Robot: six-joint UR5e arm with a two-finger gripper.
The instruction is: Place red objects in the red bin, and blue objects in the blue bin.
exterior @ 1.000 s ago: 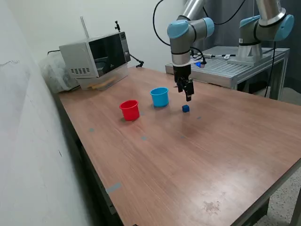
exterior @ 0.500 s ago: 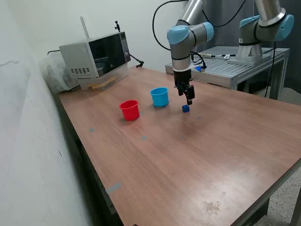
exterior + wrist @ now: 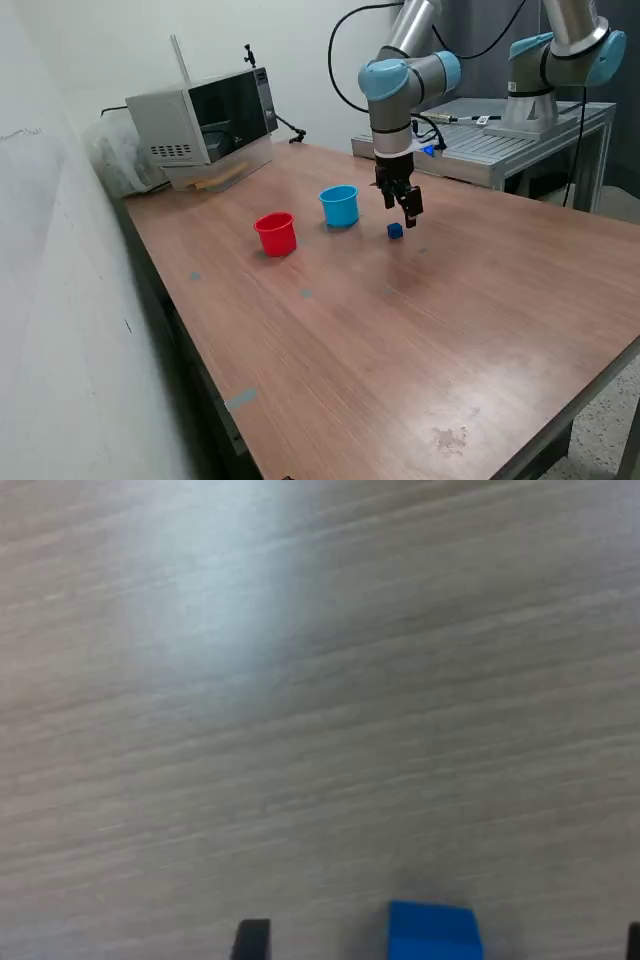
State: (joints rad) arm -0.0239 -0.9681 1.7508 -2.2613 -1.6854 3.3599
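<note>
A small dark blue cube, one of the blue objects, lies on the wooden table. My gripper hangs just above it, slightly toward the exterior view's right. In the wrist view the cube sits between my two dark fingertips, which stand wide apart, so the gripper is open and empty. The blue bin stands to the exterior view's left of the cube. The red bin stands further left. No red objects are in view.
A microwave sits at the table's back corner. A second robot arm stands on a metal bench behind my arm. A white wall runs along the exterior view's left. The table edge runs along the exterior view's right.
My gripper has come down and shifted a little toward the exterior view's right, closer to the blue cube. The cube and both bins have not moved.
</note>
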